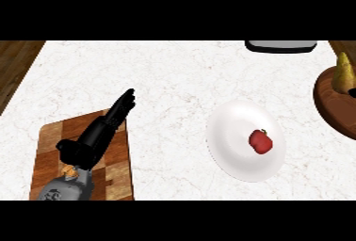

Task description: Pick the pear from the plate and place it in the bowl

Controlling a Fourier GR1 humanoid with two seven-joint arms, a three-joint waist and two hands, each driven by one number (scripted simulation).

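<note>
— What does the pear look like, and where is it?
— The pear [343, 75] is yellow-green and stands upright in the bowl [330, 101], right of the plate [233, 124], partly cut off by the view's edge. On the plate lies only a red fruit [261, 141].
— Room to move?
— Bare counter [173, 80] spreads left of and above the plate; a gap separates plate and bowl.
— Your hand?
— My left hand [101, 129] is released, fingers straight, over the board [118, 176], well left of the plate.
— Counts?
— One of each.
</note>
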